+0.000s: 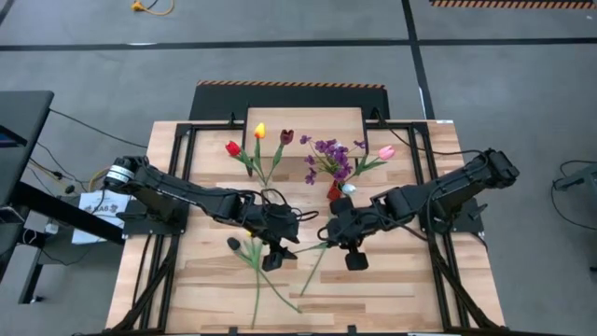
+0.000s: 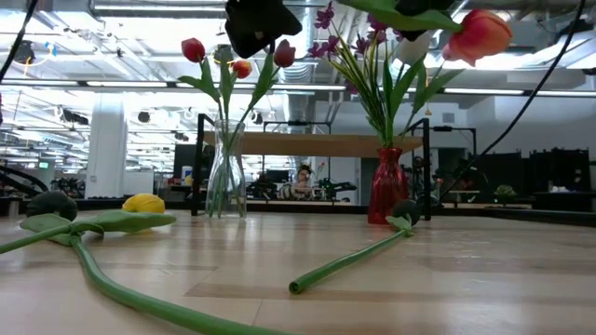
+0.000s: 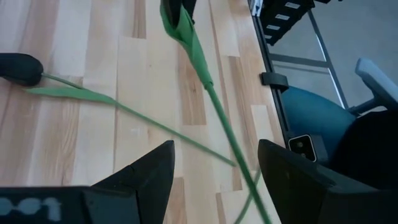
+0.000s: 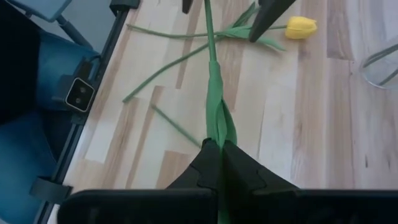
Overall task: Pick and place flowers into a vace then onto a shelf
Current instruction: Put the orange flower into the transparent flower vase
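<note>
My right gripper point(image 4: 219, 146) is shut on a green tulip stem point(image 4: 211, 56) above the middle of the table point(image 1: 373, 299). The stem's free end runs between the fingers of my open left gripper point(image 3: 214, 149), which touch nothing. The held flower's head lies outside both wrist views. An orange-red head point(image 2: 480, 33) shows high in the low view. A yellow tulip point(image 4: 301, 26) and a dark maroon one point(image 3: 18, 67) lie on the table. A clear vase point(image 2: 223, 172) and a red vase point(image 2: 386, 186) stand upright, both holding flowers. The shelf point(image 2: 317, 144) stands behind them. My right gripper pinches the stem between its two fingers at the leaf-wrapped part point(image 4: 217, 124). It slants down from the table's right, and the fingers lie roughly along the stem. The stem is lifted clear of the table and reaches out toward my left gripper.
Loose stems point(image 2: 345, 265) and leaves point(image 3: 68, 93) lie across the table's near half. The two vases stand in the far middle point(image 1: 334, 189). Black frame rails point(image 3: 273, 81) run along the table's sides. The floor shows beyond the edges.
</note>
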`<state>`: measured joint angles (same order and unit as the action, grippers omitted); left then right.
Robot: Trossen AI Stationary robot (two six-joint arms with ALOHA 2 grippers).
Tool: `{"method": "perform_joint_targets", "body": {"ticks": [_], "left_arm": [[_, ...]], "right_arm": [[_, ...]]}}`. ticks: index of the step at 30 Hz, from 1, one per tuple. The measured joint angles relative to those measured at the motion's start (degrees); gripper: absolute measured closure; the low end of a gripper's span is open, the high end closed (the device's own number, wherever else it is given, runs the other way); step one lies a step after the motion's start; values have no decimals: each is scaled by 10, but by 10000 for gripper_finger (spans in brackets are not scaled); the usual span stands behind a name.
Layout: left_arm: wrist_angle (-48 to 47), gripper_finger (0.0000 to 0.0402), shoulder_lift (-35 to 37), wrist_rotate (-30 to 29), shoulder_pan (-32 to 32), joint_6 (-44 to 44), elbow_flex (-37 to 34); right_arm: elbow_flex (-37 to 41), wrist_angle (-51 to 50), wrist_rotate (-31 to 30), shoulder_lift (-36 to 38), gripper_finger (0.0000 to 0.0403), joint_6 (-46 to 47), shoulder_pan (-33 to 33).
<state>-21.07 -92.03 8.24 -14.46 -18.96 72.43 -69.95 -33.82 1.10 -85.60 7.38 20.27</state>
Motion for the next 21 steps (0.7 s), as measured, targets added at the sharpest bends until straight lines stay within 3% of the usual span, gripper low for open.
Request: {"method": "perform_joint_targets", "body": {"ticks": [10, 21], "left_arm": [[-8, 220, 0, -1, 0, -2, 0], [-28, 369, 0, 5, 0, -1, 0]], "right_arm": [[0, 0, -10, 0, 403, -5, -2], [0, 0, -10, 0, 403, -4, -2]]}}
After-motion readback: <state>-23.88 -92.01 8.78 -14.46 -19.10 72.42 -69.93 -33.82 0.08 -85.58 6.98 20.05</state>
